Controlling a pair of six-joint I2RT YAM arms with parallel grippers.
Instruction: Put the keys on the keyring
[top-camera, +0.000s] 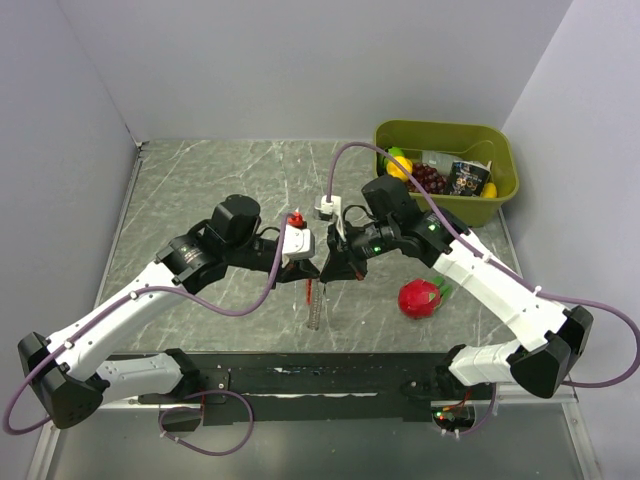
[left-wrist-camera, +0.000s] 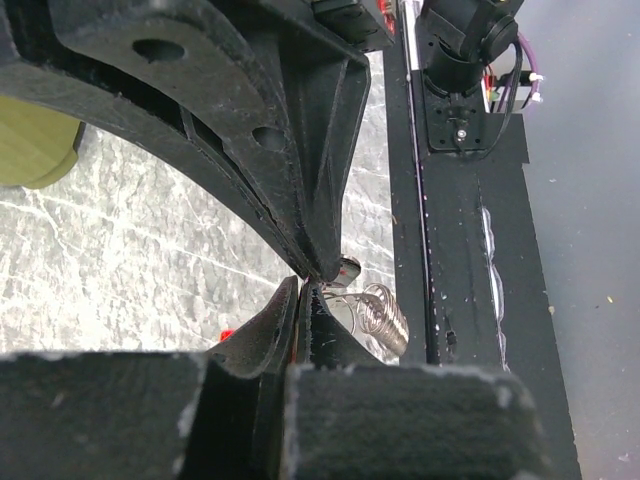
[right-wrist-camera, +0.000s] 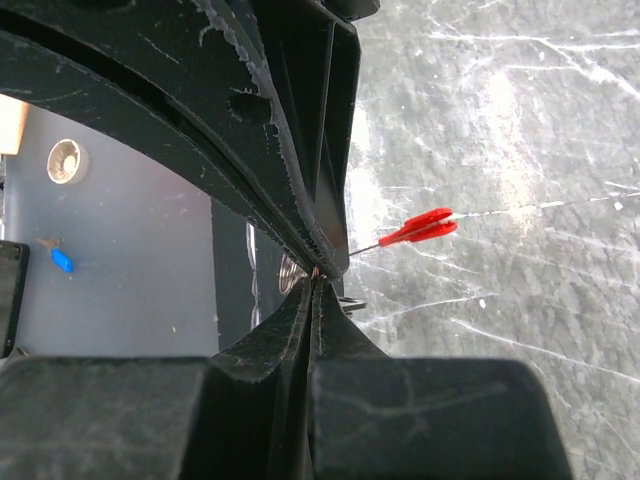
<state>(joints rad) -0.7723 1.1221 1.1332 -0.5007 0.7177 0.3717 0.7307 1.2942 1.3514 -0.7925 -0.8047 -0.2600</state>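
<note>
Near edge of the table (top-camera: 200, 190): both arm bases sit by a black rail (top-camera: 330, 380). The arms lean in and meet over the table's ctr, slightly nearer the near edge than the far one.

Just below that meeting point hang the keys (top-camera: 313, 305), held clear of the tabletop. The bunch dangles w/ its red piece (right-wrist-camera: 420, 227) uppermost and its silvery coiled strip (left-wrist-camera: 382, 318) lowest.

The left gripper (left-wrist-camera: 308, 284) has its jaws pressed together, and the strip's wire end runs into the pinch. This prob. holds the bunch steady in the air so the other arm can work on it.

The right gripper (right-wrist-camera: 318, 273) comes in from the opposite side, tip to tip w/ the left. Its jaws are also pressed together. A thin wire from the red piece leads into the pinch, but what exactly it grips cannot be told.

A tiny dark loop, prob. the keyring (left-wrist-camera: 350, 268), sits just beyond the fingertips, btwn the two grippers. Which gripper holds it is not visible. The bunch does not look threaded on.

Main obstacle, by judgement: the two sets of fingers crowd each other and hide the loop from above.

Toward the right edge, well apart, lies a red fruit (top-camera: 419, 298) w/ green leaves. In the far right corner stands a green bin (top-camera: 445, 132) of assorted items. Neither blocks the work.
</note>
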